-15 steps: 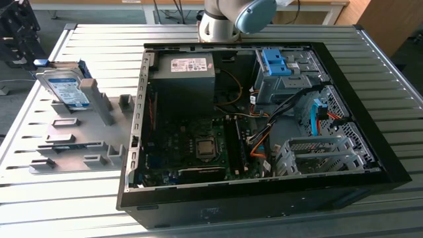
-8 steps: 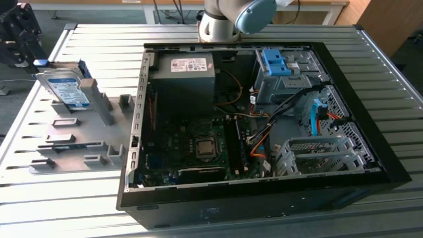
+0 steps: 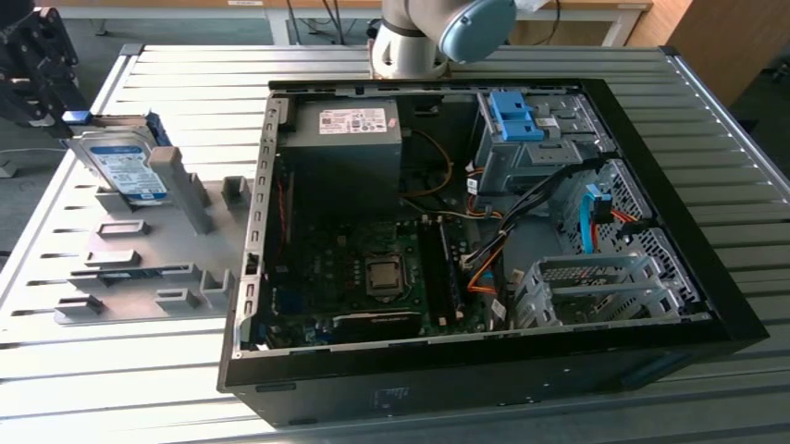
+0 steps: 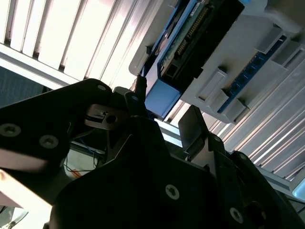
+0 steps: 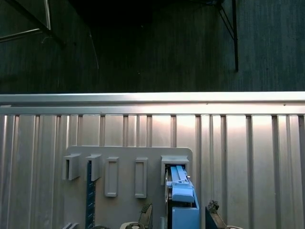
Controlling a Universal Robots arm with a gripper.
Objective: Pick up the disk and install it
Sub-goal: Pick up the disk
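Gripper: jaws spread, holding nothing. In the first wrist view two dark fingertips stand one on each side of the disk's blue end, a gap showing on both sides, wider on one. No contact that I can make out.

Second wrist view agrees: black fingers flank the light-blue tab of the carrier, with the drive's underside and its connector edge running away beyond them.

The disk stands on edge in a slot of the grey holder plate, leaning slightly, white-and-blue label facing the exterior camera, blue rails along its edges. It sits at the plate's corner nearest the gripper, at the exterior view's left. It is not lifted; its lower edge is in the slot.

On the same plate are several raised grey slot blocks, and a thin blue strip sits in another slot, well apart from the disk.

The plate lies on a slatted metal table. Just beside it, toward the exterior view's right, lies an open black computer case, with a grey power supply box, the mainboard and a blue bracket atop the drive cage. The arm's base rises behind the case.
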